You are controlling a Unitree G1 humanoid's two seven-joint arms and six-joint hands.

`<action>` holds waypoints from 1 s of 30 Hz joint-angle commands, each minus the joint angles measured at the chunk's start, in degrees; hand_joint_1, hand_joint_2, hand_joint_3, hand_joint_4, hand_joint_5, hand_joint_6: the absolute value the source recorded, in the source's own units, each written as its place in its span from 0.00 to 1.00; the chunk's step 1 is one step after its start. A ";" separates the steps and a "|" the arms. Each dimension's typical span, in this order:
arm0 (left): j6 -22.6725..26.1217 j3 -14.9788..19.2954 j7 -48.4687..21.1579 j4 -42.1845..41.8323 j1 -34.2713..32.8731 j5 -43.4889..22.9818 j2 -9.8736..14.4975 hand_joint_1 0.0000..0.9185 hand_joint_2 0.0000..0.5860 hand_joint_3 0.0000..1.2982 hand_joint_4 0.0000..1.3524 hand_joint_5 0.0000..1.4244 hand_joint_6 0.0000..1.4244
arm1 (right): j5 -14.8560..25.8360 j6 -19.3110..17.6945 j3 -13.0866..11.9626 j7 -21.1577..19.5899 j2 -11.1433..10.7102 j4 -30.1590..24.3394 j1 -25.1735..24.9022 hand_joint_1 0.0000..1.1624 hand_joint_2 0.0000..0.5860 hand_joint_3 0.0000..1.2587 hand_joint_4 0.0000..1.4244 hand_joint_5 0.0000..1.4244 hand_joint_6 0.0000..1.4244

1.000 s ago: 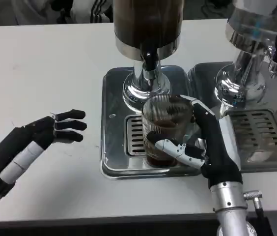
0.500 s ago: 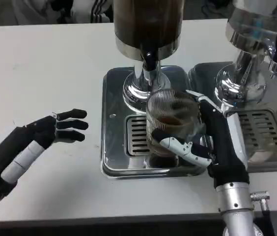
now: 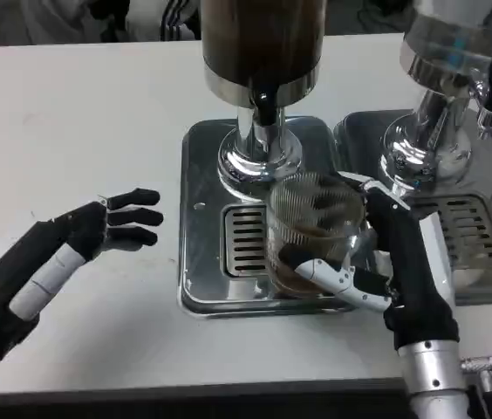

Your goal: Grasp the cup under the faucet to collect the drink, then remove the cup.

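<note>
Cup (image 3: 316, 231): clear ribbed tumbler, long axis near vertical, mouth up and tipped slightly away from the right hand (image 3: 394, 262), brown drink pooled in the bottom. Held in that hand's grasp: thumb across the near lower wall, fingers (image 3: 377, 194) wrapped round the far right side, palm against the cup's right flank. Sits over the slotted grate of the drip tray (image 3: 201, 218), below and slightly right of the faucet (image 3: 265, 106) of the dark dispenser (image 3: 262, 44); contact between cup base and grate cannot be judged. Right forearm rising from the lower frame edge, wrist straight, hand upright with white back facing right. Second dispenser (image 3: 442, 105) beyond the hand's back, on its own tray. Left hand (image 3: 98, 229) well apart from the cup, to the left of the tray, hovering over the white table (image 3: 71, 113), holding nothing, dark fingers extended and spread toward the tray. Versus 1.0 s ago: cup and right hand displaced right and slightly toward the robot, off the spot directly under the spout; grip unchanged. Left hand shifted marginally toward the tray, pose same.
</note>
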 commanded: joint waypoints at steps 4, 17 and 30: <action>-0.33 -0.35 -0.78 0.92 -0.80 -0.19 -0.39 0.00 0.10 0.20 0.21 0.24 0.22 | 0.80 -1.40 -1.14 0.51 0.14 -3.67 0.62 0.78 0.22 0.54 0.58 0.70 0.92; -0.41 -0.40 -0.82 0.91 -1.12 -0.26 -0.56 0.00 0.10 0.20 0.21 0.24 0.22 | 2.33 -0.68 -1.86 5.21 -0.49 -12.59 6.02 0.78 0.21 0.56 0.58 0.70 0.93; -0.64 -0.44 -1.11 1.72 -1.66 -0.09 -0.94 0.00 0.09 0.20 0.21 0.24 0.22 | 3.42 0.68 -2.58 8.65 -0.85 -19.71 10.91 0.79 0.20 0.57 0.60 0.71 0.95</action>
